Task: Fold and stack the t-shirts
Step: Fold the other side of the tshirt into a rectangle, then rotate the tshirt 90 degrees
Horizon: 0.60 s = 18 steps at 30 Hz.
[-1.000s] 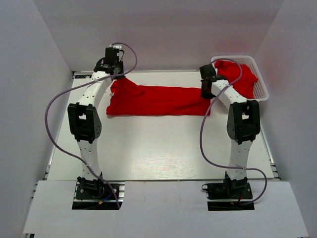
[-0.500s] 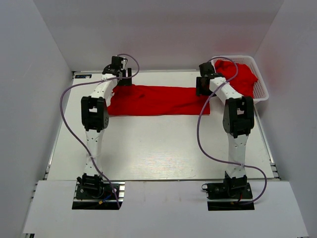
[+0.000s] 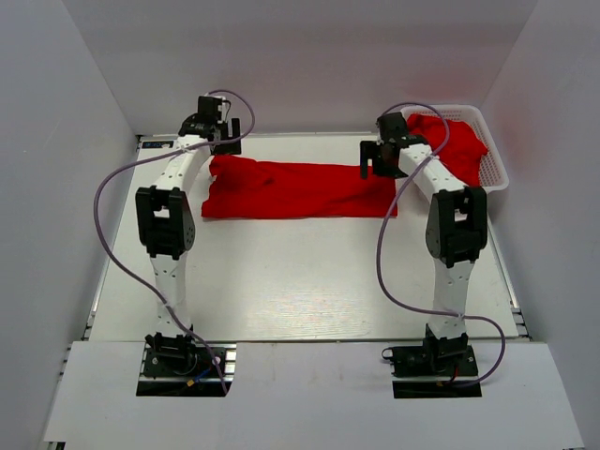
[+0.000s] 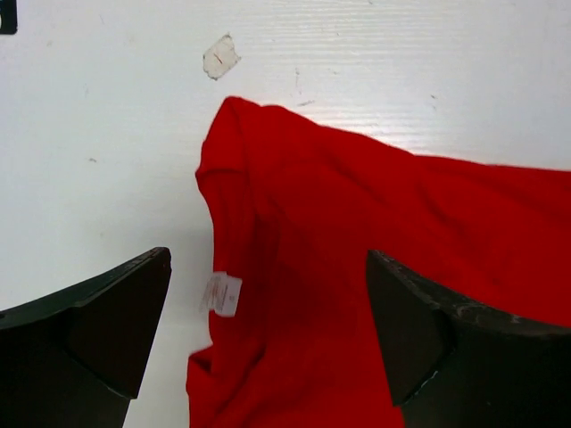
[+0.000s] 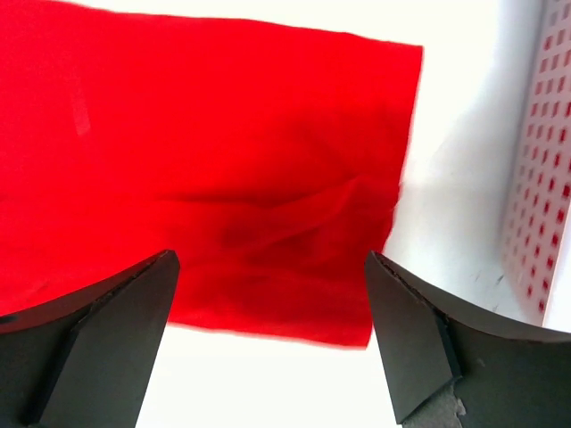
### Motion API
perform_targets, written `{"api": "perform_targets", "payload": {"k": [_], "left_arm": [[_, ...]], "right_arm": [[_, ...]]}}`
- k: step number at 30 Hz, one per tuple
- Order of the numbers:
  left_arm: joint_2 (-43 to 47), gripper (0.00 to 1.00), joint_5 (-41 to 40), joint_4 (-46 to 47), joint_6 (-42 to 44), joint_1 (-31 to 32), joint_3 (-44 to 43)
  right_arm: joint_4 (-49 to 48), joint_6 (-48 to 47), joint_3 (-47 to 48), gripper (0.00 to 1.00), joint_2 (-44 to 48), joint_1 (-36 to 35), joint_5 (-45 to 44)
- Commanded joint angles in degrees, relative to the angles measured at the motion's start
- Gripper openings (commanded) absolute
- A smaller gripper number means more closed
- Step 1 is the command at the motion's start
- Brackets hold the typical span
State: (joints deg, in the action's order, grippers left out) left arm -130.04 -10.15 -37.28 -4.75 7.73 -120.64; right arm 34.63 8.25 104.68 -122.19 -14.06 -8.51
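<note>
One red t-shirt (image 3: 298, 188) lies folded into a long strip across the far half of the table. My left gripper (image 3: 228, 136) hovers open over its left end. The left wrist view shows the cloth (image 4: 384, 267) and its white label (image 4: 221, 294) below the left gripper (image 4: 268, 259), whose fingers are wide apart and hold nothing. My right gripper (image 3: 373, 161) hangs open above the strip's right end. In the right wrist view the shirt's edge (image 5: 223, 152) lies under the right gripper (image 5: 269, 267), which grips nothing. Another red t-shirt (image 3: 450, 145) sits crumpled in the basket.
A white lattice basket (image 3: 494, 169) stands at the table's far right corner, and its wall (image 5: 535, 178) is close to the right gripper. A small scrap of tape (image 4: 219, 56) sticks to the table beyond the shirt's left end. White walls enclose the table.
Both grippers have gone from shut to open and let go of the shirt's ends. The left end has settled onto the table. Both wrists have shifted slightly above the strip.
</note>
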Motion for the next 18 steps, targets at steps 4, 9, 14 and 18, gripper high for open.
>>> {"api": "perform_targets", "payload": {"k": [4,9,14,18], "left_arm": [[10.1,1.00,6.1,0.3,-3.2,1.0,11.6],[11.8,1.00,13.4,4.5,-7.1,1.0,21.7],[11.3,1.00,16.6,7.5,-9.8,1.0,27.8],[9.1,1.00,17.9,8.6,-11.1,-0.2,31.0]], "right_arm": [[-1.1,-1.1,-7.3,0.90,8.1,-2.3,5.9],[-2.5,-0.8,-7.4,0.90,6.0,-3.2,13.2],[-5.6,3.2,-8.1,0.90,2.9,-3.2,14.3],[-8.0,4.0,-12.7,0.90,2.9,-2.4,11.3]]}}
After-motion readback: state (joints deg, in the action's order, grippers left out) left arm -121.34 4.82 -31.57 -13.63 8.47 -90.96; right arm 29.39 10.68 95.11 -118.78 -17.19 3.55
